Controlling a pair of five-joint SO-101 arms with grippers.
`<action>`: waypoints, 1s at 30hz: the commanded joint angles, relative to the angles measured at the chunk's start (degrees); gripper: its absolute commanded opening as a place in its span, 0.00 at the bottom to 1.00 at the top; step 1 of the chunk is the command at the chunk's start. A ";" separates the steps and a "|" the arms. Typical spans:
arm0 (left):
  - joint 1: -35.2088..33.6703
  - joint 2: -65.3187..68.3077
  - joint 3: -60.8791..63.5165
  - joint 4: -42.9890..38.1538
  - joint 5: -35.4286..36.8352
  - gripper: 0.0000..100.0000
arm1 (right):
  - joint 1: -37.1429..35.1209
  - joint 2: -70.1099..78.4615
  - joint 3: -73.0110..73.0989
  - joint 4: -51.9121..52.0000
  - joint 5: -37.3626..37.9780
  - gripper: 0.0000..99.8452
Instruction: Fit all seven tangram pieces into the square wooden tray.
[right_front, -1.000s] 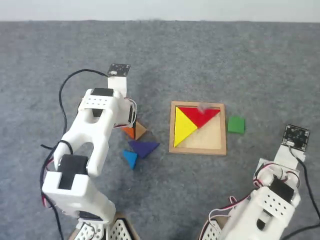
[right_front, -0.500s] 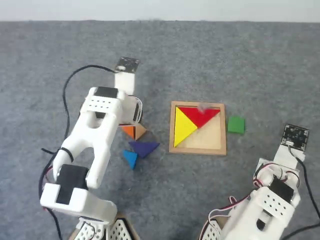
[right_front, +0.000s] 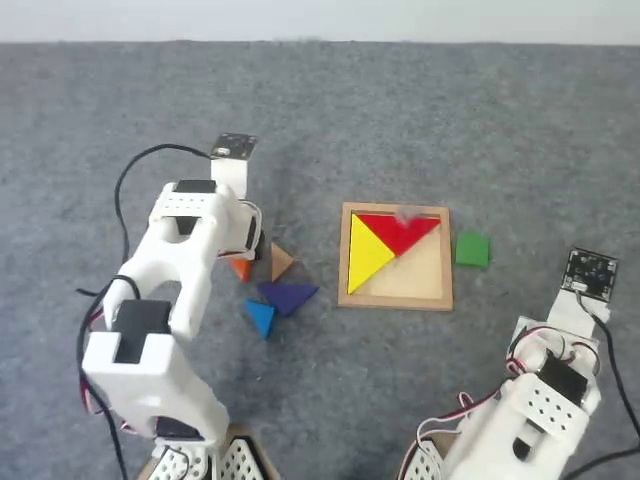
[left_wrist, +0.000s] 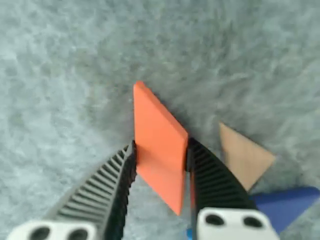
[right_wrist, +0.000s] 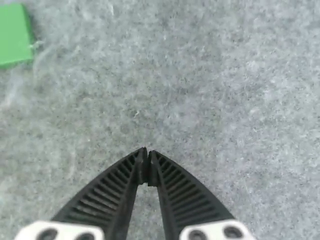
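Done: 2 of 7 seated. red triangle (right_front: 400, 232) and yellow triangle (right_front: 365, 255) fill the far and left parts of the wooden tray (right_front: 420, 278); its near-right half is bare wood.
Left to place: 5 pieces, all outside the tray.
Orange parallelogram (left_wrist: 155, 127): in the left gripper (left_wrist: 161, 149), left of the tray, tilted. Can't tell if it's off the table (right_front: 420, 120).
Loose cluster: tan triangle (right_front: 281, 261) just right of the orange piece, purple piece (right_front: 288, 295) nearer, blue triangle (right_front: 261, 318) nearest. All sit between the left arm and the tray.
Green square (right_front: 471, 249): flat on the table just right of the tray, not touching it.
Left arm (right_front: 185, 270): stretched out from the near-left base, wrist bent down over the cluster. Fingers (left_wrist: 112, 175) pinch the orange piece across its long edges.
Right arm (right_front: 540, 400): folded back at near right, well apart from the tray. The right gripper (right_wrist: 146, 151) points down at bare table, on the near side of the green square, with its fingers (right_wrist: 172, 185) pressed together and holding nothing.
Stage (judgement): early, third piece in hand.
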 joint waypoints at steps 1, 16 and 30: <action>-3.52 -0.35 -1.80 0.88 -3.60 0.15 | -0.48 -1.10 -0.26 0.31 0.53 0.01; -2.55 -0.44 -15.43 12.57 -8.09 0.17 | -1.10 -1.10 -0.26 0.31 0.53 0.01; -1.32 0.26 -3.47 1.49 -9.76 0.17 | -2.33 -1.27 -0.26 0.31 0.62 0.01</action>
